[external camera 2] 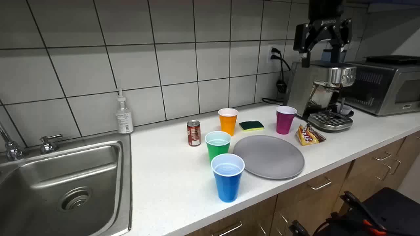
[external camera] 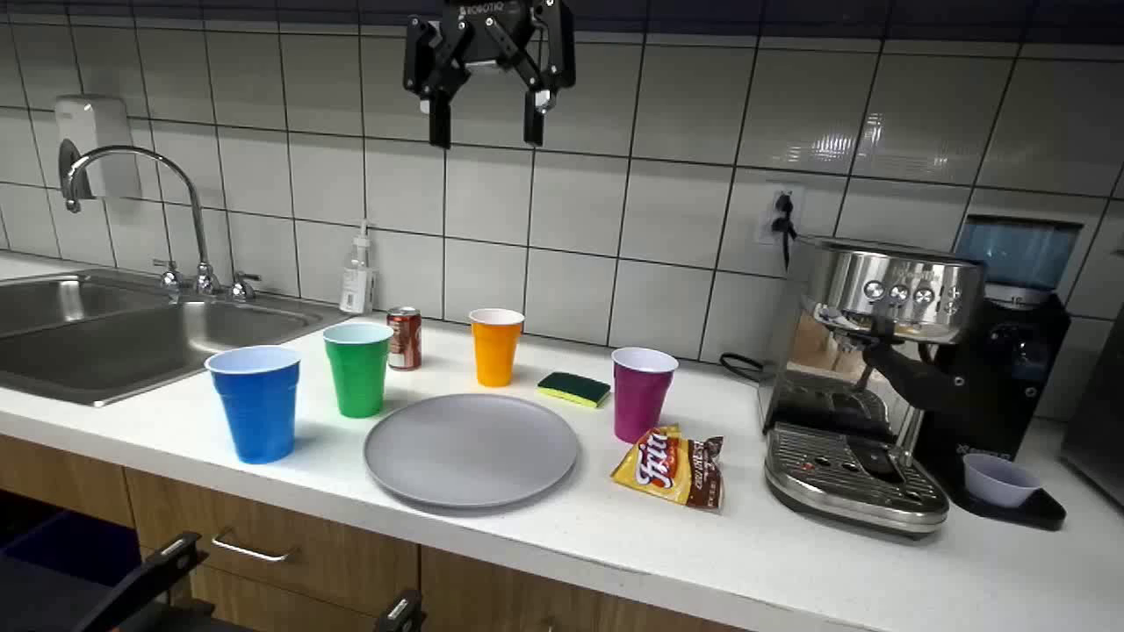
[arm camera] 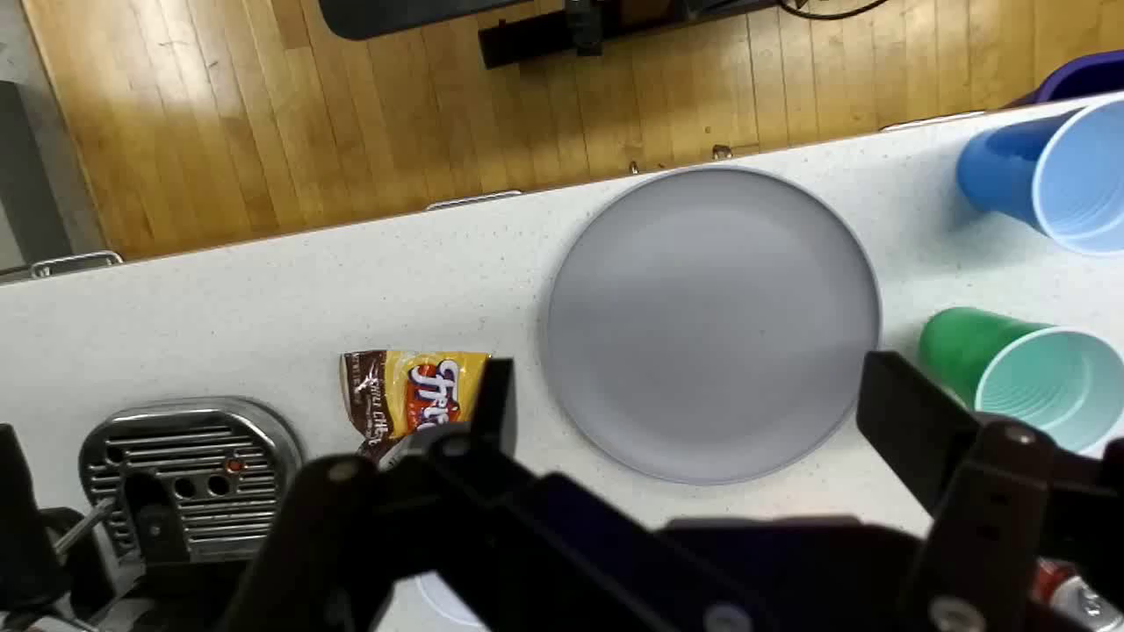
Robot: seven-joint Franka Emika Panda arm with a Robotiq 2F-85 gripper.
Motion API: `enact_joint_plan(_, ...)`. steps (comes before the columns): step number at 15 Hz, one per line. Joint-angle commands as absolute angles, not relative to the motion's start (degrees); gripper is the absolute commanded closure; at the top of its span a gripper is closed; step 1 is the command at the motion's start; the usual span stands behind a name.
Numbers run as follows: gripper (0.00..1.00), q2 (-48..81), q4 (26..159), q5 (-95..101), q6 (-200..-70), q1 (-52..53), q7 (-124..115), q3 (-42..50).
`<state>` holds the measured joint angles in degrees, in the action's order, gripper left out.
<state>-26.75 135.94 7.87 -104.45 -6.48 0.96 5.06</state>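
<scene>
Gripper [external camera: 486, 140]: raised high above the surface [external camera: 746, 562], fingers parted wide, holding nothing; up there it seems safely over everything set out.
Plate [external camera: 471, 449]: flat near the surface's front edge, well below the gripper, probably laid there so the rest can stand around it.
Blue cup [external camera: 255, 412], green cup [external camera: 359, 377], orange cup [external camera: 497, 351], purple cup [external camera: 643, 395]: upright, mouths up, around the plate's sides and back.
Sponge [external camera: 573, 391]: between orange and purple, scouring side up, presumably steadiest on its broad face.
Snack bag [external camera: 672, 470]: beside purple, crumpled, likely too soft to stand square.
Coffee machine [external camera: 847, 364]: near the wall outlet [external camera: 766, 215], presumably for power.
</scene>
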Motion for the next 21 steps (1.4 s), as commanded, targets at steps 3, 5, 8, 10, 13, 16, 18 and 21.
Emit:
enact_joint_plan(3, 0.00, -26.7, 135.9, 7.9, -104.4, -6.4, 0.9, 5.2)
enact_joint_plan(5, 0.00, -26.7, 135.9, 7.9, -104.4, -6.4, 0.9, 5.2)
enact_joint_plan(8, 0.00, -27.0, 136.5, 8.5, -106.0, -6.7, -0.3, 4.8)
enact_joint_plan(10, 0.00, -26.8, 137.8, 9.2, -108.1, -6.9, -1.0, 4.7)
enact_joint_plan(13, 0.00, -27.3, 141.3, 9.5, -114.0, -7.0, -0.5, 5.1)
enact_joint_plan(16, 0.00, -27.4, 144.8, 10.4, -119.7, -7.4, 0.0, 5.3)
enact_joint_plan(18, 0.00, -27.0, 146.9, 11.5, -122.7, -7.9, -0.3, 5.5)
enact_joint_plan(21, 0.00, -24.8, 148.2, 13.5, -125.6, -8.8, 0.8, 6.3)
